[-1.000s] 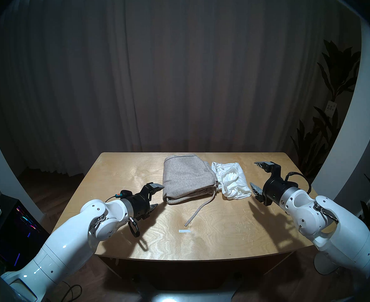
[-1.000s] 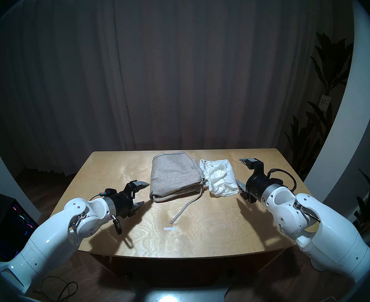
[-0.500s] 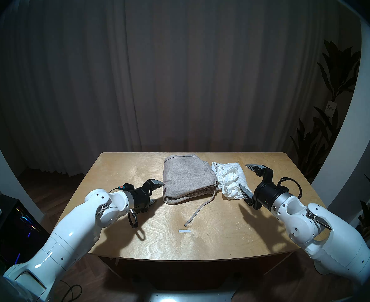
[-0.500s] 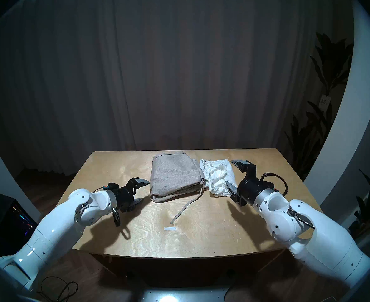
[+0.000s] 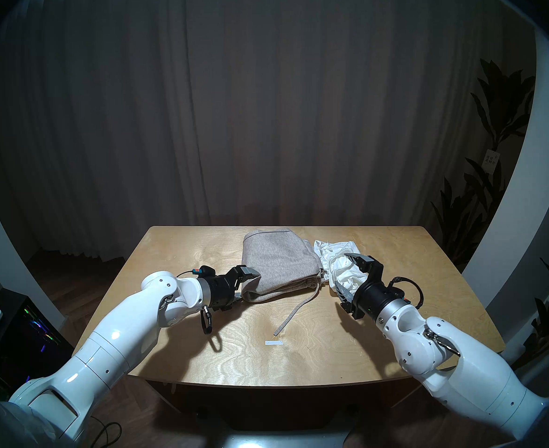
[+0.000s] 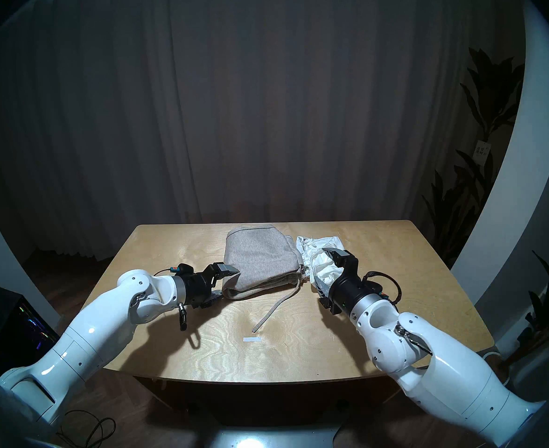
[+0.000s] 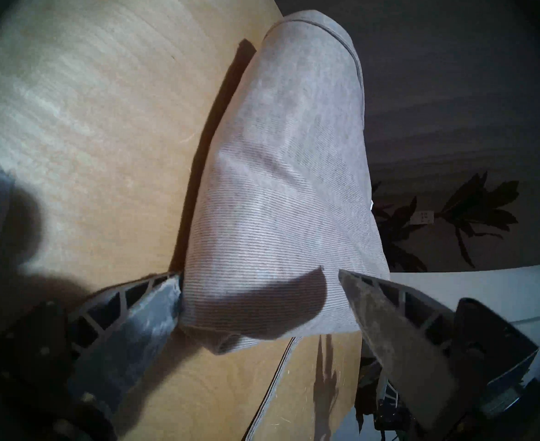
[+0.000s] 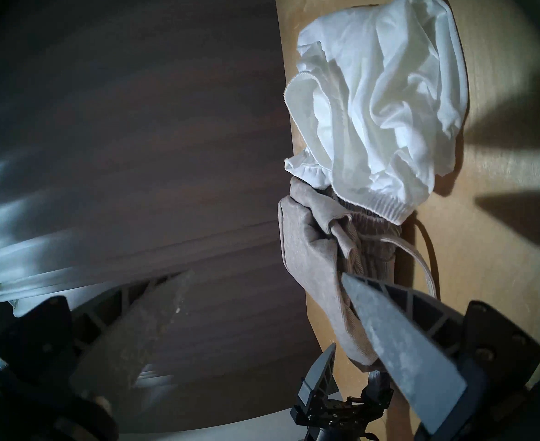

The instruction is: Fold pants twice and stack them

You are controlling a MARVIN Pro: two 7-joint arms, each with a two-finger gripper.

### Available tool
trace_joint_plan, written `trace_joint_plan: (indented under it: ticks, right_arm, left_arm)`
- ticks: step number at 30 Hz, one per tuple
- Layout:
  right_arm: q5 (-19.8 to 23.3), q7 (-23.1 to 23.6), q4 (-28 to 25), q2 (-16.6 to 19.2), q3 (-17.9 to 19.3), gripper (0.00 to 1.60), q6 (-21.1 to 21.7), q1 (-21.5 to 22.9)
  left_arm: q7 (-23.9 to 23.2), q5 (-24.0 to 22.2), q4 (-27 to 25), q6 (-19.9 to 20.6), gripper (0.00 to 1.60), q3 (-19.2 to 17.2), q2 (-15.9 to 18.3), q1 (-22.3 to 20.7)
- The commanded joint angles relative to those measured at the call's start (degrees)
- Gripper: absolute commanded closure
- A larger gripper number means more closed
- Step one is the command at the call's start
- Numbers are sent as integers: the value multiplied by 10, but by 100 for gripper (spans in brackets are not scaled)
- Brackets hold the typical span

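The grey-beige pants (image 5: 279, 266) lie folded at the back middle of the table, their drawstring (image 5: 295, 311) trailing toward me. The white shorts (image 5: 331, 260) lie crumpled against their right side. My left gripper (image 5: 249, 284) is open, with one finger over and one under the pants' near-left corner, as the left wrist view (image 7: 259, 276) also shows around the pants (image 7: 278, 192). My right gripper (image 5: 341, 271) is open at the shorts' near-right side. In the right wrist view the shorts (image 8: 383, 112) lie ahead of the fingertips (image 8: 373, 313), not between them.
The wooden table (image 5: 185, 250) carries a small white tape mark (image 5: 273, 342) near the front middle. A dark curtain hangs behind the table. Plants (image 5: 493, 114) stand to the right. A computer case (image 5: 24, 324) stands on the floor at the left.
Both arms moved inward. The left gripper reached the pants' near-left corner. The right gripper swung left from the table's right side to the shorts. The garments have not moved.
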Motion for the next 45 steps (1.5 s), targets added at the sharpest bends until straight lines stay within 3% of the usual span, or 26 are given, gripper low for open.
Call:
trace_joint_plan:
  ticks: [1, 14, 22, 33, 42, 45]
  right_arm:
    - [-11, 12, 4, -44, -13, 0, -12, 40]
    - [-31, 2, 63, -103, -54, 0, -49, 92]
    - [-51, 10, 124, -127, -83, 0, -49, 123]
    - [-51, 16, 183, -155, -95, 0, -45, 156]
    - [-58, 17, 235, -176, -109, 0, -29, 191]
    - [-60, 20, 244, -179, -111, 0, -24, 197]
  left_arm:
    - [-26, 13, 20, 14, 0, 7, -10, -24]
    - [-72, 26, 74, 33, 0, 17, -22, -37]
    - [-84, 31, 124, 34, 0, 26, -44, -57]
    - [-108, 34, 161, 42, 0, 34, -55, -73]
    - [-214, 58, 170, 51, 0, 39, -47, -70]
    - [-220, 63, 175, 51, 0, 42, -47, -73]
